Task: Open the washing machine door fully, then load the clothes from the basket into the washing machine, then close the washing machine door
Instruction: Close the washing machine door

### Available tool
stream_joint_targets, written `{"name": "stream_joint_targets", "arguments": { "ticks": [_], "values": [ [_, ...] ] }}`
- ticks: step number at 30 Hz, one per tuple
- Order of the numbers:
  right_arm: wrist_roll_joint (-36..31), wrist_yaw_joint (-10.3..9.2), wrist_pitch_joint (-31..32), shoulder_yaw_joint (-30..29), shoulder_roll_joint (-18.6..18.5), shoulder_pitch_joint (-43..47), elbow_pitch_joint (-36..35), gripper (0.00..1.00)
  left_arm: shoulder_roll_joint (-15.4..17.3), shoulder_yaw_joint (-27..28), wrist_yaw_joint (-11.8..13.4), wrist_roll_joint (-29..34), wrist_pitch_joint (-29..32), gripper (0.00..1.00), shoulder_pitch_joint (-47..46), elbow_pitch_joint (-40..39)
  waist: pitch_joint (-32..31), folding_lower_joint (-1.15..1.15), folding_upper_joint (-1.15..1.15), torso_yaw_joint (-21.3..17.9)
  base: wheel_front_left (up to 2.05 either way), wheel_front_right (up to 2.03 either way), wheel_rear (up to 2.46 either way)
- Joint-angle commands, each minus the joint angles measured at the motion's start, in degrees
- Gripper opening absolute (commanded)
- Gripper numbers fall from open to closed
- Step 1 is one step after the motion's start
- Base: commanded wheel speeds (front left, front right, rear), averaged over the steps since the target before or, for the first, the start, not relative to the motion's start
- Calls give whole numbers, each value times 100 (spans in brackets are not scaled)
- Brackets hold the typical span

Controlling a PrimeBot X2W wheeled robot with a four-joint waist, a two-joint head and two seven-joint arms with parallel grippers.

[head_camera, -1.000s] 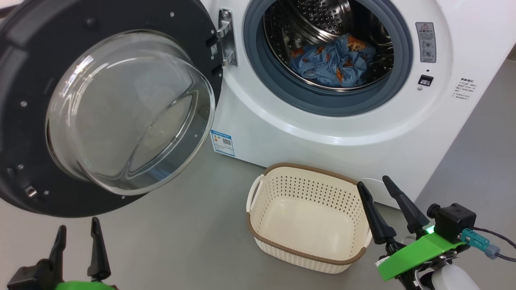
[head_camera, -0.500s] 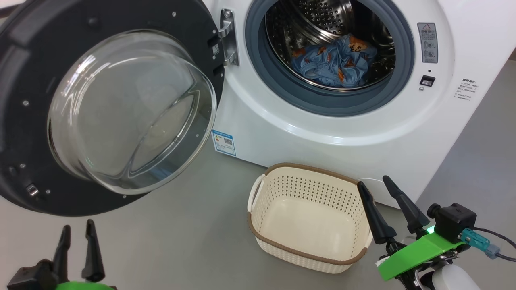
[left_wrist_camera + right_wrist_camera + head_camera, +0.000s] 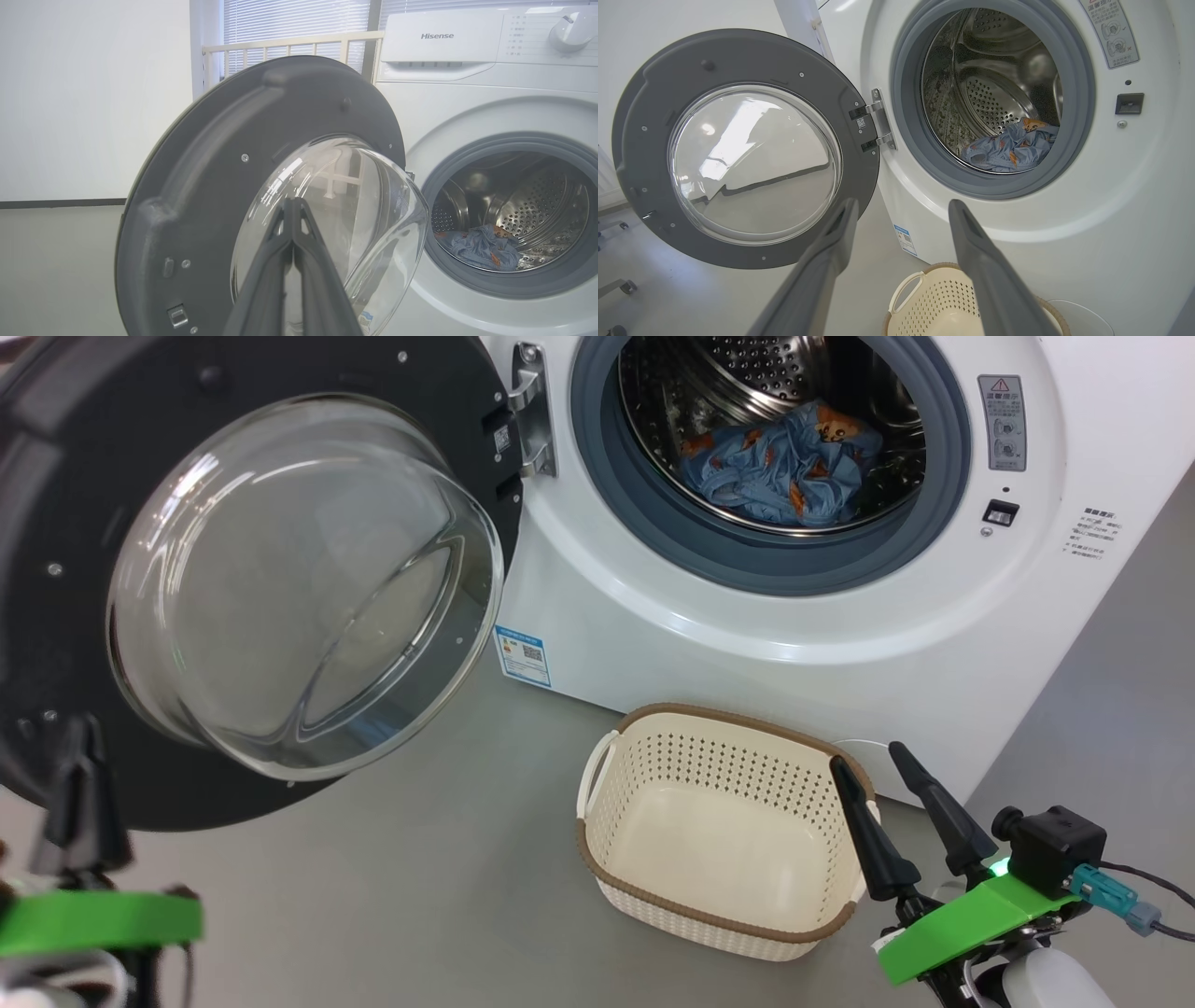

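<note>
Floor (image 3: 420,896) is smooth grey, wall (image 3: 93,93) white, blinds (image 3: 299,23) behind washing machine (image 3: 747,644); left gripper (image 3: 292,205) pinched together, right gripper (image 3: 864,756) spread wide, empty.

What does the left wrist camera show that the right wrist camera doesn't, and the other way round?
Left wrist view: the control panel with its dial, the window blinds and the left gripper, shut. Right wrist view: the basket, the warning sticker, the latch socket and the right gripper, open. Both: the washing machine door standing open and the clothes lying in the drum.
</note>
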Motion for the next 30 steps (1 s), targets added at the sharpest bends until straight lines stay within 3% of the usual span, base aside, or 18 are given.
{"name": "stream_joint_targets", "arguments": {
  "ticks": [1, 7, 12, 17, 22, 30],
  "values": [
    [-4, 9, -27, 125, -33, -65, -145, 100, 340, 269, -9, -127, 34, 0, -370, -210, 3, 0, 0, -16, 0, 0, 0],
    [-1, 9, -27, 190, -84, -106, -116, 100, 1075, 645, -12, -1439, 283, 0, -1167, -242, 46, 0, 0, -148, 0, 0, 0],
    [-18, 9, -27, 257, -154, -193, -99, 100, 1602, 1104, -13, -2808, 407, 0, -1706, 407, 147, 0, 0, -336, 0, 0, 0],
    [-35, 9, -27, 296, -222, -263, -73, 100, 2031, 1433, -13, -3717, 510, 0, -1959, 1127, 245, 0, 0, -521, 0, 0, 0],
    [-54, 9, -27, 317, -294, -316, -62, 100, 2394, 1664, -14, -4768, 810, 0, -2172, 2105, 336, 0, 0, -729, 0, 0, 0],
    [-104, 9, -27, 369, -402, -432, -65, 100, 2740, 1981, -14, -5850, 1017, 0, -2324, 3300, 511, 0, 0, -1029, 0, 0, 0]
  ]
}}
